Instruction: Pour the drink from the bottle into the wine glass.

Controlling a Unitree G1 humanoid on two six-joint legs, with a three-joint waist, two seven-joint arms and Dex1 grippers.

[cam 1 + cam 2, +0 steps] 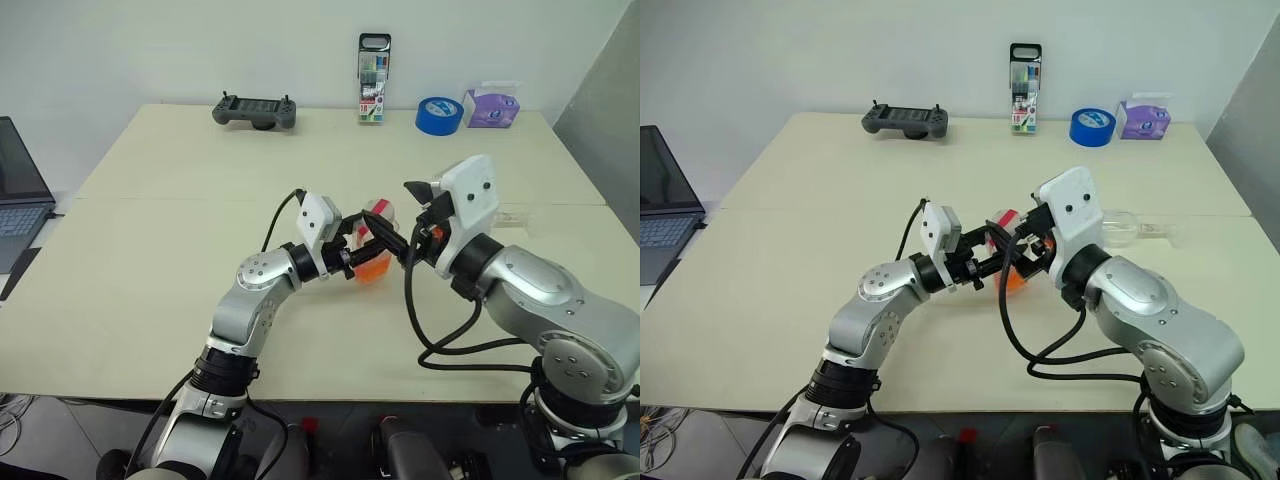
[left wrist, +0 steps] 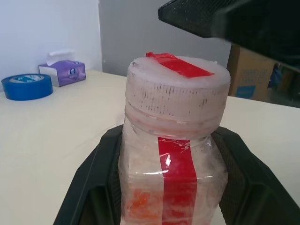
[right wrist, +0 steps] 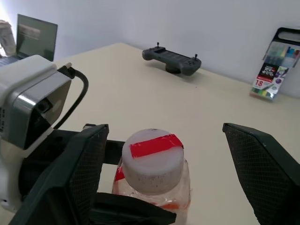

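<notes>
Left gripper (image 1: 368, 248) is clamped on the bottle (image 2: 172, 154), held upright above the table (image 1: 150, 250). Right gripper (image 3: 164, 173) stands wide apart around its cap (image 3: 152, 157).

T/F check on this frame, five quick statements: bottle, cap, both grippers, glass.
1. The left gripper holds the small clear plastic bottle of orange-red liquid. True.
2. The bottle's white cap is off. False: it is on, with red tape across it.
3. The right gripper is shut on the cap. False: its fingers stand open either side.
4. The clear stemmed wine glass stands upright. False: it lies on its side.
5. The roll of blue tape sits beside the purple tissue box. True.
</notes>
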